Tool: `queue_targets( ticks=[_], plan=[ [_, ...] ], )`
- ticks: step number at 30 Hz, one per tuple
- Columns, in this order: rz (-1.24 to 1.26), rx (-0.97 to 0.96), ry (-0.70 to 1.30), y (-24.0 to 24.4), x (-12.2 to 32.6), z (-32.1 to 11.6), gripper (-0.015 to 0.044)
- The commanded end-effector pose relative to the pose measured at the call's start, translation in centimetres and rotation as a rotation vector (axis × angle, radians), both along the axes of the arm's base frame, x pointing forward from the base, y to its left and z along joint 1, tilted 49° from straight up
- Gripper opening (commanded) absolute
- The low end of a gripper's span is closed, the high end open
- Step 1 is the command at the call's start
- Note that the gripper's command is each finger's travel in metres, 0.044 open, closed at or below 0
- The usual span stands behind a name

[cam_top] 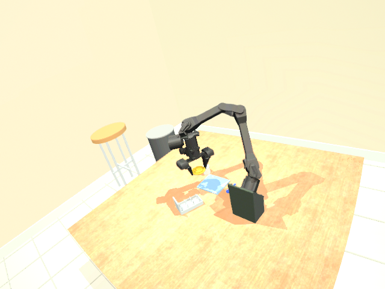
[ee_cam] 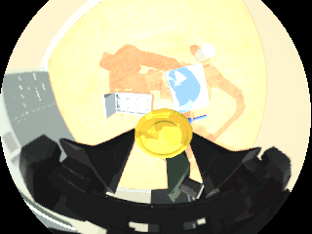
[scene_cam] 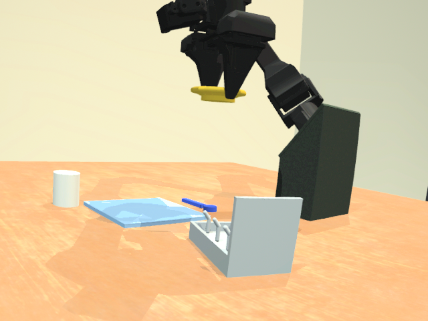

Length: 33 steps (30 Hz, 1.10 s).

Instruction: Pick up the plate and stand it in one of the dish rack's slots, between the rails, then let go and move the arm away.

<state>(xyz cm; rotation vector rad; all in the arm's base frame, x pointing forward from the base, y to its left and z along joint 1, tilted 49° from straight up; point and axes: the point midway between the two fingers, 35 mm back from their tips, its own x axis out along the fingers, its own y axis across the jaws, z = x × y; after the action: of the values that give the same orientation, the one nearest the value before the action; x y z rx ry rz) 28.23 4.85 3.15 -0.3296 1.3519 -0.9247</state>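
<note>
The yellow round plate (cam_top: 198,171) (scene_cam: 214,93) (ee_cam: 164,141) is held nearly flat, high above the table. My gripper (cam_top: 198,170) (scene_cam: 220,91) (ee_cam: 163,133) is shut on the plate, with one fingertip at each of two opposite sides of its rim. The light grey dish rack (cam_top: 192,208) (scene_cam: 266,236) (ee_cam: 109,105) stands on the table, a low tray with short bent rails and a tall panel at one end. The plate is well above the rack's height and apart from it. In the exterior view the tall panel hides part of the rails.
A light blue board (cam_top: 213,183) (scene_cam: 145,212) (ee_cam: 185,90) lies near the rack. A white cup (cam_top: 207,170) (scene_cam: 66,188) (ee_cam: 207,52) stands beyond the board. A blue utensil (scene_cam: 210,208) (ee_cam: 197,118) lies between the board and the dark arm base (cam_top: 243,203) (scene_cam: 332,162).
</note>
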Motion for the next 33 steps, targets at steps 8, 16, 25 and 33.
queue_targets(
  ticks=[8,16,25,33],
  plan=[
    [0.049,0.180,0.207,-1.8,-0.9,-2.5,0.0000],
    [0.120,0.334,0.324,-2.9,-1.4,-4.2,0.0000],
    [0.232,0.513,0.412,-3.8,-1.9,-5.8,0.0000],
    [0.360,0.666,0.453,-4.5,-2.1,-7.0,0.0000]
  ],
)
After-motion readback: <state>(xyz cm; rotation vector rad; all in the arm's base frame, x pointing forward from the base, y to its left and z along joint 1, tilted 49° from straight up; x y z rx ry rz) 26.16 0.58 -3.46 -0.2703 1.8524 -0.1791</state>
